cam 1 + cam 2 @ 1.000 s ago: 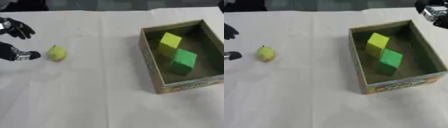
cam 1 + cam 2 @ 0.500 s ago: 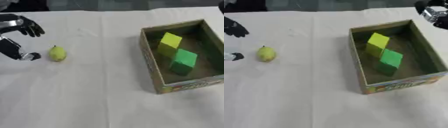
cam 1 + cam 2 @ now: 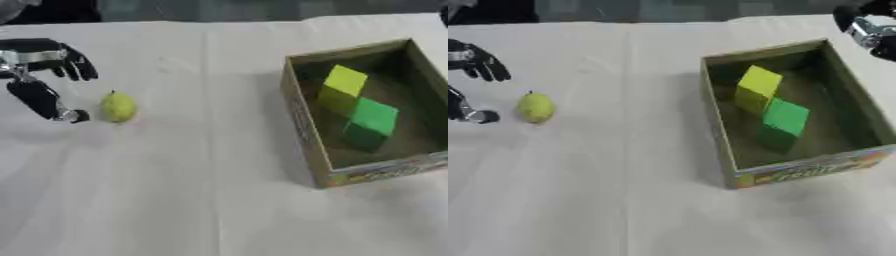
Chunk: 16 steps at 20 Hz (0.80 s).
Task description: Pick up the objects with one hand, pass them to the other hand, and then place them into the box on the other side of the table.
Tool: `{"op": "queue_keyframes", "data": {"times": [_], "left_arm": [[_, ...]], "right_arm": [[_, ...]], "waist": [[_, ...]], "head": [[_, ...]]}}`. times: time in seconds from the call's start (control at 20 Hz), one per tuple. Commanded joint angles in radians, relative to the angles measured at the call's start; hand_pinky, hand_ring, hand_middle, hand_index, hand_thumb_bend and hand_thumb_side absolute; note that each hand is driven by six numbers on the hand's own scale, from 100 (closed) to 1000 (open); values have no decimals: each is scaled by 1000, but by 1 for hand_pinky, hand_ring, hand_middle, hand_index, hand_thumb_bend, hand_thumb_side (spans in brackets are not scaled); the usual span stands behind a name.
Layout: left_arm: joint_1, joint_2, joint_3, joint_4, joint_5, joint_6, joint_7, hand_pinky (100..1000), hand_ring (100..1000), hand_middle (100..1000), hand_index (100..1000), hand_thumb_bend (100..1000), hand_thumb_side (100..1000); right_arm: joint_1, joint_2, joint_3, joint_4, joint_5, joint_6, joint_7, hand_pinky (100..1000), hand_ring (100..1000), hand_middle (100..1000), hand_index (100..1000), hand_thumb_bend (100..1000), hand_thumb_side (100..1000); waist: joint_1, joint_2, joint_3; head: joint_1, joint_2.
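Pear (image 3: pixel 117 107) beside open left hand (image 3: pixel 42 75), right hand (image 3: pixel 870 29) cut off

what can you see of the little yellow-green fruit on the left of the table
The yellow-green fruit looks like a small pear or lemon, smooth-skinned, with a short dark stem tip pointing up and away. It sits on the white tablecloth, well left of the cardboard box. The left robot hand is beside it with fingers spread, its thumb tip close to the fruit's left side; they do not touch. Nothing is closed round the fruit.
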Motion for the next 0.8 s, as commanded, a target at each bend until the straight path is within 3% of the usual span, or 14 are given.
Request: {"op": "queue_keyframes", "data": {"times": [0.05,0.45,0.8], "left_arm": [[-30,-6,1,50,-34,-16,-5,818,776,727,821,446,100],[-62,-55,-23,153,-112,-59,-39,806,780,733,803,430,100],[-73,-81,-15,177,-156,-70,4,800,770,720,804,415,100]], "right_arm": [[-11,-18,-6,-7,2,-2,3,910,722,738,837,343,401],[-10,-13,-4,-5,4,-1,6,910,722,738,836,344,404],[-8,-11,-4,-4,6,-1,9,910,722,737,836,344,406]], "waist": [[10,-19,0],[10,-18,-3],[10,-15,-5]], "head": [[5,-5],[10,-7],[9,-10]]}}
